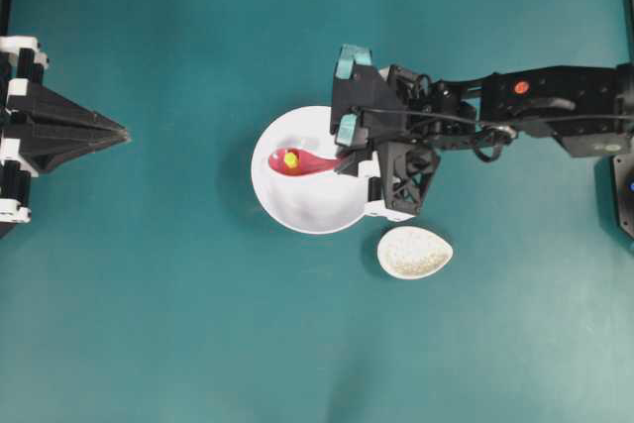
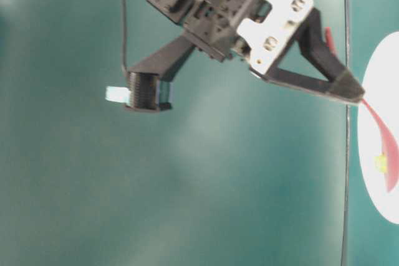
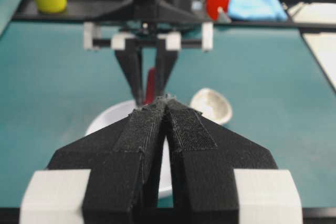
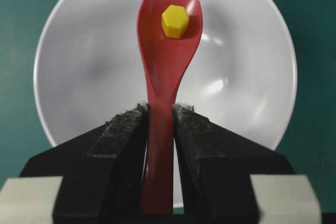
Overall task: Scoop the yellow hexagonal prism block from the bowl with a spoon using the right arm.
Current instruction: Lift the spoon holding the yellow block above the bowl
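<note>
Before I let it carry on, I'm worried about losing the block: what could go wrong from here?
1. The yellow hexagonal prism block lies loose in the spoon; a tilt or jerk could roll it back into the bowl.
2. The right gripper pinches only the narrow handle, so the spoon might twist.
3. The spoon rest sits close beside the bowl and could be knocked.

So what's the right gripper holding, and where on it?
The right gripper holds the spoon by its handle, block in the scoop; the left gripper holds nothing.
</note>
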Tool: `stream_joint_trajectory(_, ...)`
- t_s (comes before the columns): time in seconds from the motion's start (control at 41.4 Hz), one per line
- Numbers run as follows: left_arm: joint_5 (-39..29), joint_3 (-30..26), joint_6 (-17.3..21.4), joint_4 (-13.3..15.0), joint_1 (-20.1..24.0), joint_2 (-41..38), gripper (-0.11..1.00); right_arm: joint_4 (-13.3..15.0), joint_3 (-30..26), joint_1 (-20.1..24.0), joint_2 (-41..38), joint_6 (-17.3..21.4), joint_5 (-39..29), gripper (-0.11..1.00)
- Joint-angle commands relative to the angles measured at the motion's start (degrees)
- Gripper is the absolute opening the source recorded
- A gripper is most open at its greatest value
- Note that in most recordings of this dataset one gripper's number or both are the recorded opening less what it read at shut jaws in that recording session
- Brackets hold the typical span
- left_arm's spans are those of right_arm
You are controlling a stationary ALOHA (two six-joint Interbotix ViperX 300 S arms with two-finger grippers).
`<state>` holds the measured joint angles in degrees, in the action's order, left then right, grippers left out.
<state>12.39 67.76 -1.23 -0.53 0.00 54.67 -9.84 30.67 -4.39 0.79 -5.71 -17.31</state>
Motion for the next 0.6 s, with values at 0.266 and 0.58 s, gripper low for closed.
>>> stream_joint_trajectory(0.266,0.4,-1.5,-0.1,-0.1,-0.2,-0.4,0.0,0.8,-0.5,0.2,6.6,0.0,-3.4,0.24)
stream_joint_trajectory(0.58,0.6,-1.5,-0.2,-0.1,-0.1,-0.4,0.0,2.4,-0.7,0.0,10.3,-0.1,-5.1,0.24)
